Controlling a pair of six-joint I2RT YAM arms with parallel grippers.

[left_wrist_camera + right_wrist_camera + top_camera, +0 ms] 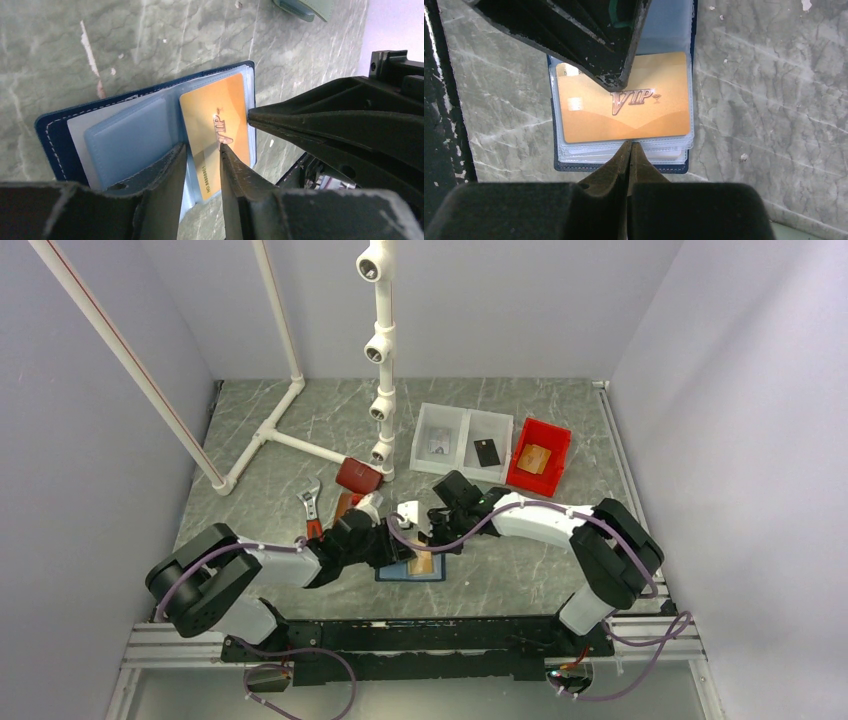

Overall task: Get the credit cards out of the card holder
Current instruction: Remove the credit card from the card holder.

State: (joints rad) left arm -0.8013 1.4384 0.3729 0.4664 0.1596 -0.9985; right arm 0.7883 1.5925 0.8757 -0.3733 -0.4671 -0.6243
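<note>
The card holder lies open on the table, navy outside, light blue inside. An orange-tan VIP credit card sits on top of its stack of clear sleeves. My left gripper is slightly open; one fingertip rests on the light blue pocket, the other on the card. My right gripper is shut and empty, its tips touching the card's edge over the sleeves. Other cards lie in the bins: a pale one, a black one, an orange one.
Two white bins and a red bin stand behind the holder. A dark red wallet, a brown wallet and a wrench lie to the left. White pipe frames stand at the back.
</note>
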